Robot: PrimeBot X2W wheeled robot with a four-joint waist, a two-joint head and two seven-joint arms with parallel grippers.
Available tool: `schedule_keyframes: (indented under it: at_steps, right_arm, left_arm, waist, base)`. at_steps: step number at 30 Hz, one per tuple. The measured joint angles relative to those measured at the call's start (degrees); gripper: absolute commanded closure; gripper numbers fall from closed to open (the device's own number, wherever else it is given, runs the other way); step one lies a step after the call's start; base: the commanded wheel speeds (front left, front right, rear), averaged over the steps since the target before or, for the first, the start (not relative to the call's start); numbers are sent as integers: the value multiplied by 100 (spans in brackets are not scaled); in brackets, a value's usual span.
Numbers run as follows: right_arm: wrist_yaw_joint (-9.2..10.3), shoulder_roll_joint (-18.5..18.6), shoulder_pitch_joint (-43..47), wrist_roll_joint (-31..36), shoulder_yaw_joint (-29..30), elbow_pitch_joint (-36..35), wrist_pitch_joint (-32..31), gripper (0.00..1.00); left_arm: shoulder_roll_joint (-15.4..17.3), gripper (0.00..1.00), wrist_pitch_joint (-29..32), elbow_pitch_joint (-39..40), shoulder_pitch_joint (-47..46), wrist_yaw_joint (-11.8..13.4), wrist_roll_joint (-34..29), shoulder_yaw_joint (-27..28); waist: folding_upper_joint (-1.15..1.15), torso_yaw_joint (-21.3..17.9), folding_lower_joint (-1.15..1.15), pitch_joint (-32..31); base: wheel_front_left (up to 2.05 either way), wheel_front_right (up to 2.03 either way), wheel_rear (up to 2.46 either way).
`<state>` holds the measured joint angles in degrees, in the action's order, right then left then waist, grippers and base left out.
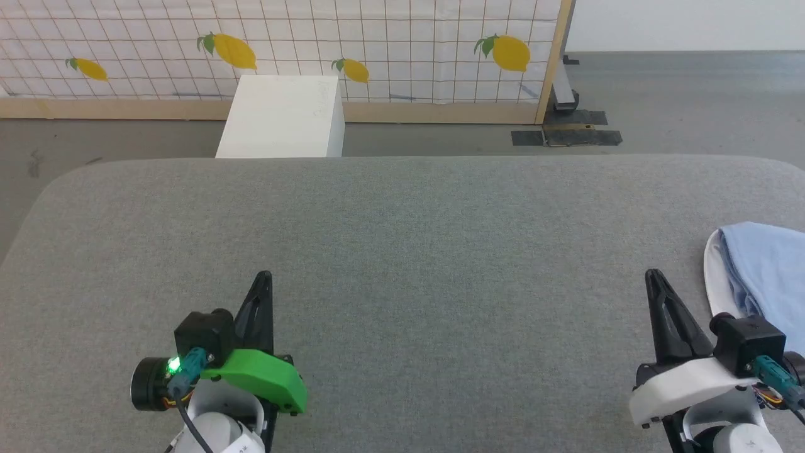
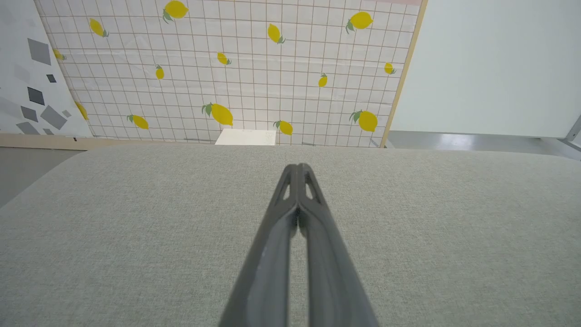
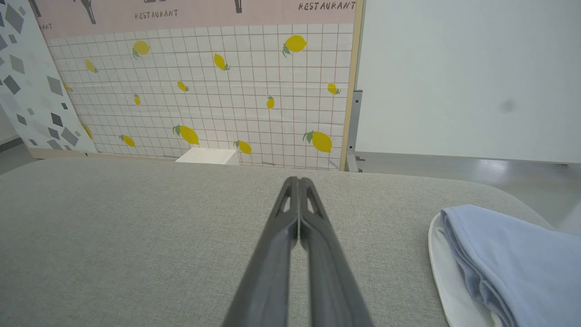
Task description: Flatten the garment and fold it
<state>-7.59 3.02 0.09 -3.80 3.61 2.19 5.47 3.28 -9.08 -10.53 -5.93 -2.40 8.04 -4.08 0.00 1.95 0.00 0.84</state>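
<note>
Light blue garment bunched on a white plate at the right edge of the grey tabletop, near the right hand, fingers pressed together, pointing forward, left hand well apart, likewise pressed together, level with it, white box beyond.

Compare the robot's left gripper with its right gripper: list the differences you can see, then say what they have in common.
1. The left gripper carries a green cover at its base; the right gripper carries a white cover.
2. The right gripper sits near the blue shirt; the left gripper has bare grey table around it.
Shared: both have dark fingers, shut, pointing away from the robot.
</note>
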Motion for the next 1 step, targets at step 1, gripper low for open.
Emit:
schedule_keyframes:
  at_steps: [1]
  right_arm:
    - [0,0,0,9,-4,-5,-12,100]
  left_arm:
    - [0,100,20,12,11,0,-2,4]
  waist:
    - [0,-3,0,-1]
  base:
    - [0,0,0]
